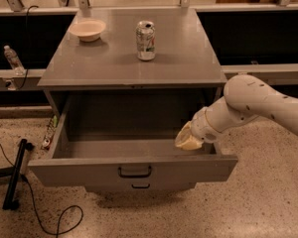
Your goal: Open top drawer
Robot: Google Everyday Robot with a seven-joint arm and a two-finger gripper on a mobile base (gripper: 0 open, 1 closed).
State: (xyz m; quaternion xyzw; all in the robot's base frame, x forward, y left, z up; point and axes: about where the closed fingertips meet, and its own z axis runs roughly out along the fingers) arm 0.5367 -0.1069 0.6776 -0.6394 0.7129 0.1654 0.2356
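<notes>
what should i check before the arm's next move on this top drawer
1. The top drawer is pulled well out of the cabinet: ok.
2. The gripper sits inside the drawer's right end, behind the front panel: ok.
3. The gripper is touching the drawer: cannot tell.
4. The can stands upright on the cabinet: ok.
5. The bowl sits back from the front edge: ok.
</notes>
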